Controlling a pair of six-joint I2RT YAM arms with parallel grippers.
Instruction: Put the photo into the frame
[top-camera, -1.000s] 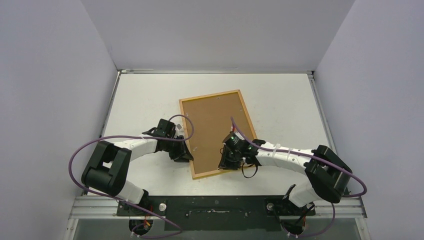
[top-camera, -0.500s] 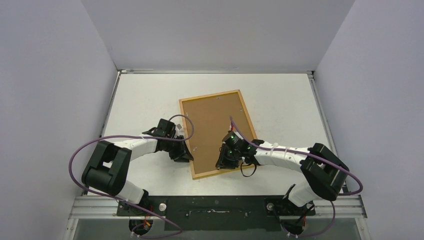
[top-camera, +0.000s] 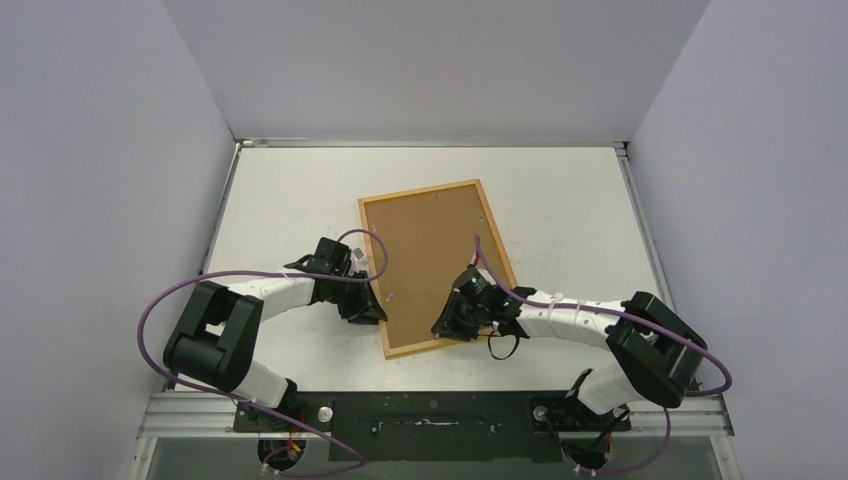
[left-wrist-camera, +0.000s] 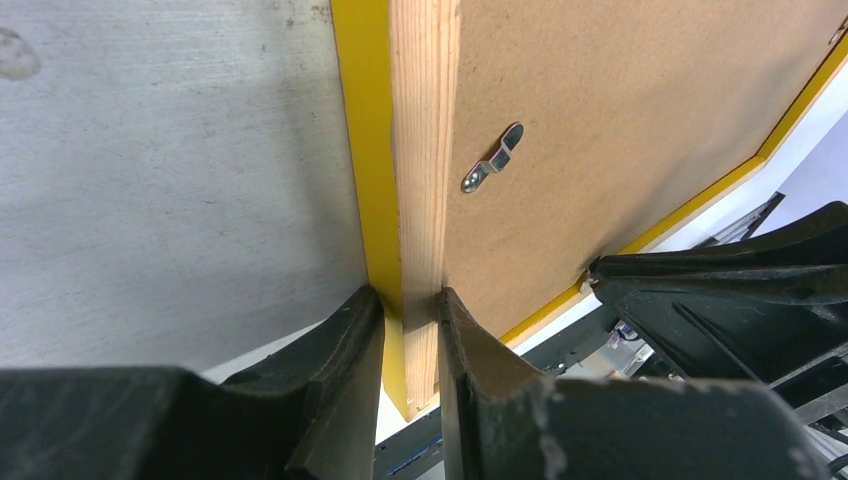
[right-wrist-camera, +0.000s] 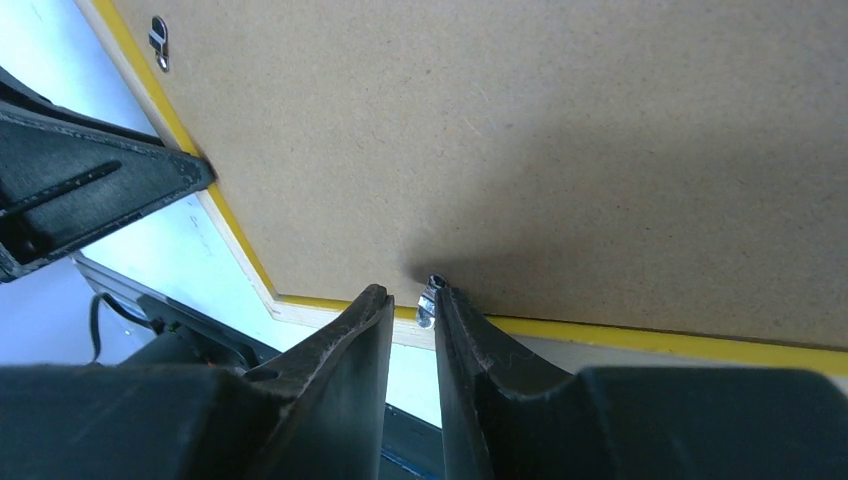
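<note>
Nudging rightward along the near rail, my right arm (top-camera: 570, 315) is the only mover. My left end effector (left-wrist-camera: 410, 300) is clamping the frame (left-wrist-camera: 420, 150), which is lying face-down on the worktop (top-camera: 300, 200). My right end effector (right-wrist-camera: 412, 292) is sitting narrow around a metal tab (right-wrist-camera: 428, 298); I cannot tell whether it is gripping.

The left arm (top-camera: 268, 290) is reaching forward and bending inward at the elbow, its wrist lying low. The left gripper (left-wrist-camera: 405, 305) is pinching the side rail of the frame (left-wrist-camera: 420, 150), which is running straight ahead from between its fingers, one pad pressing on each face. The right arm (top-camera: 572, 318) is stretching inward opposite it, wrist tilting down. The right gripper (right-wrist-camera: 412, 300) is holding its jaws a narrow slit apart, with a small metal tab (right-wrist-camera: 429, 298) sitting just at the tip of one finger; whether it is gripping that tab is not showing
</note>
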